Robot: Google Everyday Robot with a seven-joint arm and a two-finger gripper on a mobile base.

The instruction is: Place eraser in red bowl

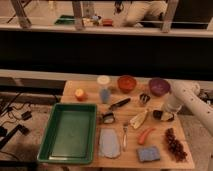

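The orange-red bowl (126, 83) stands at the back of the wooden table, left of the purple bowl (159, 86). My white arm (176, 98) comes in from the right and bends down to the table. My gripper (163, 115) is low at the right side of the table, in front of the purple bowl. A small dark block, which looks like the eraser (159, 115), is right at the gripper. I cannot tell whether it is held. Another small dark object (108, 118) lies near the middle of the table.
A green tray (50, 135) fills the left front. A black-handled utensil (120, 104), a white-capped bottle (103, 90), an apple (80, 93), a blue-grey sponge (149, 153), a carrot (145, 135), a fork (124, 135), a grey-blue cloth (109, 142) and grapes (175, 144) lie about.
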